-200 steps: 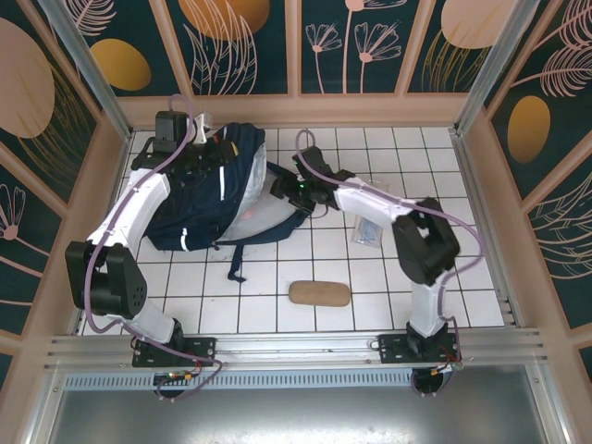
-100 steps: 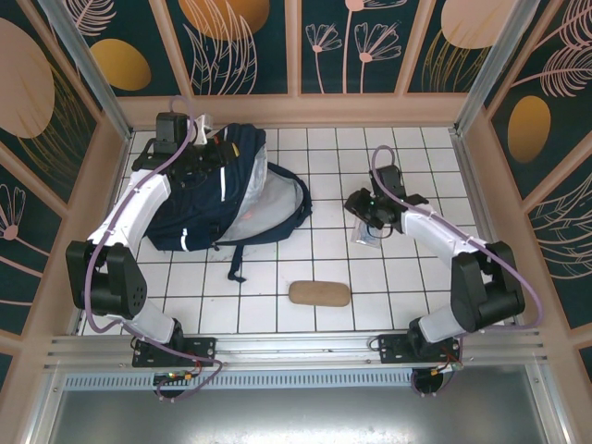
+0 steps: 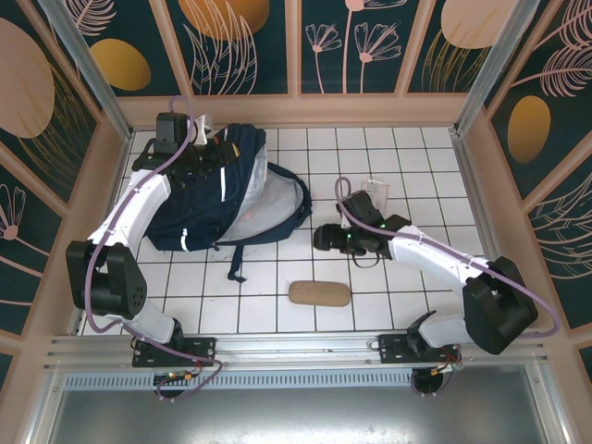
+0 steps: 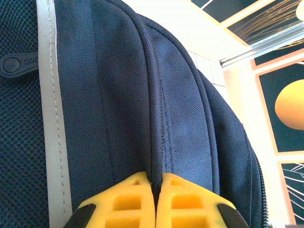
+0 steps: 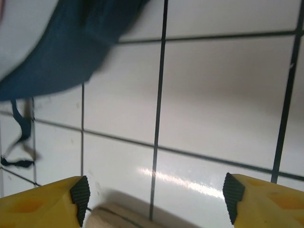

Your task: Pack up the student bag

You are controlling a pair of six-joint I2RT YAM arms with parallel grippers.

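Navy fabric fills the far left of the white-tiled tabletop [image 3: 407, 157]: the student bag [image 3: 199, 211] lies there on its side, its pale-lined flap open toward the middle and a strap [image 3: 237, 264] trailing onto the tiles.

The left gripper [image 3: 211, 148] sits at the bag's far top edge. From its wrist camera, the yellow fingers [image 4: 126, 199] are pressed together with a raised seam of the navy cloth pinched between them. The right gripper [image 3: 324, 238] is well clear of the bag, low over bare tiles just off the flap's near right edge. Its jaws stand wide apart with nothing between them, and a tan oblong pouch [image 3: 319, 293] lies near it on the side toward the bases.

The left arm rises from its base and stretches along the bag's left side, wrist bent over the top. The right arm folds out to the right at the elbow, then reaches back leftward and low, the gripper pointing at the bag.

A second ago the right gripper was up at the bag's open mouth. Half a second ago it had swung out over the right-hand tiles. Now it has come back toward the middle and dropped lower. The left arm and the bag have not shifted.
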